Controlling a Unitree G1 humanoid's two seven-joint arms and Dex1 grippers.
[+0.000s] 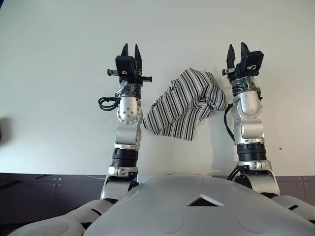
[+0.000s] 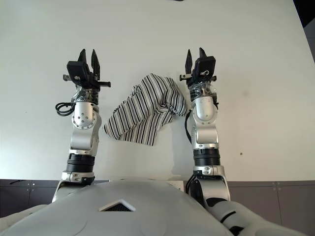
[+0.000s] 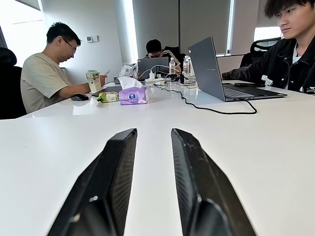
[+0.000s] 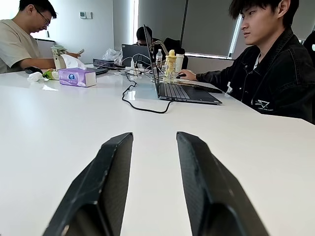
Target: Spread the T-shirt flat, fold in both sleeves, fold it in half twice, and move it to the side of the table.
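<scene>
The shirt (image 1: pixel 184 105) lies crumpled on the bench (image 1: pixel 59 39), in the gap between the two arms. Its long axis runs on a diagonal. The bunched end is far from the robot and just beside the right arm (image 1: pixel 246 113); whether cloth and arm touch cannot be told. The flatter striped corner is nearer the robot and reaches toward the left arm (image 1: pixel 129 115).

Both end effectors point away from the robot and sit farther out than the cloth, so the shirt lies behind their tips and inward of each. The left end effector (image 1: pixel 131 47) has its fingers spread a little with nothing between them, bare bench just ahead in its wrist view. The right end effector (image 1: pixel 237 46) is likewise parted and empty.

The right one is nearer the bunched end, the left one nearer the loose corner. Spreading is not yet begun. To take the shirt, each end effector would probably need to draw back and turn inward, the right to the bunch and the left to the corner.
</scene>
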